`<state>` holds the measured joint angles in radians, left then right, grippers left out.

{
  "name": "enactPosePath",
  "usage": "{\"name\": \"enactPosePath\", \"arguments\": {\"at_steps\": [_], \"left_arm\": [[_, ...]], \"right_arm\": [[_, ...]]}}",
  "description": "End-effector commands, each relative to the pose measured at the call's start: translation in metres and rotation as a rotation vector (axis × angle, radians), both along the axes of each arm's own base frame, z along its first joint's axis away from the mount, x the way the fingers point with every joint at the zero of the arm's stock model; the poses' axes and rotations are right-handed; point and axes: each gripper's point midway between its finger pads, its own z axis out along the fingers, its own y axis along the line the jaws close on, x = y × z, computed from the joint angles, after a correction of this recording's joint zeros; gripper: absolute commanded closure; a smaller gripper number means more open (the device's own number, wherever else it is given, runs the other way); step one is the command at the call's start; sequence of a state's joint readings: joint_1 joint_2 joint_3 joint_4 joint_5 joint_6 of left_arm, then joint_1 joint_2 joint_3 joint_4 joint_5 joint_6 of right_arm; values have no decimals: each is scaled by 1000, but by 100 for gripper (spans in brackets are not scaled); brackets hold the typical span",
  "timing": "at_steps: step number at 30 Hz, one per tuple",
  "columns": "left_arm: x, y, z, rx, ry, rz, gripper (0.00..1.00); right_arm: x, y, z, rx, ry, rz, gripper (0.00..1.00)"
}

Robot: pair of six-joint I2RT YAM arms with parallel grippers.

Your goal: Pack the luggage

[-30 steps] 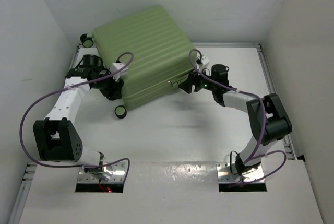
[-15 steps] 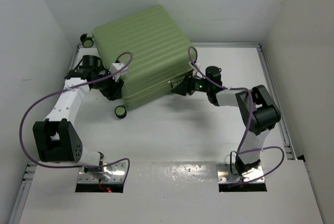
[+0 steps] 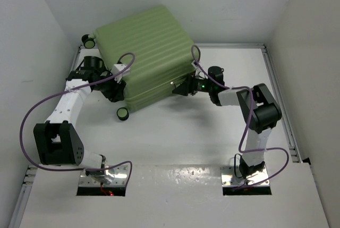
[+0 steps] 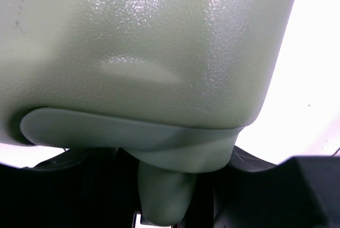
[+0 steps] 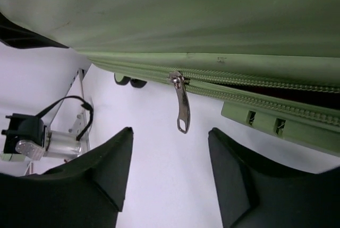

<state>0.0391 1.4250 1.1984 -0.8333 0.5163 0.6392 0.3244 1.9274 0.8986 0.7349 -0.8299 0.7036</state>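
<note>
The luggage [image 3: 143, 52], a light-green ribbed hard-shell suitcase, lies closed at the back of the table. My left gripper [image 3: 115, 88] is at its left near corner. In the left wrist view the shell [image 4: 149, 42] fills the frame, and a green handle piece [image 4: 162, 196] sits between my dark fingers, which look shut on it. My right gripper [image 3: 180, 87] is open at the near edge. In the right wrist view the metal zipper pull [image 5: 182, 108] hangs from the zip line just ahead of the gap between my fingertips [image 5: 170, 131], untouched.
Black wheels show at the suitcase's far left [image 3: 88, 40] and near left [image 3: 122, 113]. White walls close in at the back and both sides. A metal rail [image 3: 276, 84] runs along the table's right edge. A green hinge block [image 5: 276, 124] sits below the zip.
My right arm has folded and reached left, bringing the open gripper up to the suitcase's near edge by the zipper pull. The left arm and suitcase have not moved.
</note>
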Motion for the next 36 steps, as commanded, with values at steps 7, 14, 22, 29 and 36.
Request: {"name": "enactPosePath", "arguments": {"at_steps": [7, 14, 22, 29, 36], "left_arm": [[13, 37, -29, 79, 69, 194, 100], [15, 37, -31, 75, 73, 202, 100], [15, 38, -31, 83, 73, 206, 100], [17, 39, -28, 82, 63, 207, 100], [17, 37, -34, 75, 82, 201, 100]], "right_arm": [[31, 9, 30, 106, -121, -191, 51], [20, 25, 28, 115, -119, -195, 56], [23, 30, 24, 103, -115, -225, 96], [33, 9, 3, 24, -37, -331, 99], [19, 10, 5, 66, 14, -292, 31]]}}
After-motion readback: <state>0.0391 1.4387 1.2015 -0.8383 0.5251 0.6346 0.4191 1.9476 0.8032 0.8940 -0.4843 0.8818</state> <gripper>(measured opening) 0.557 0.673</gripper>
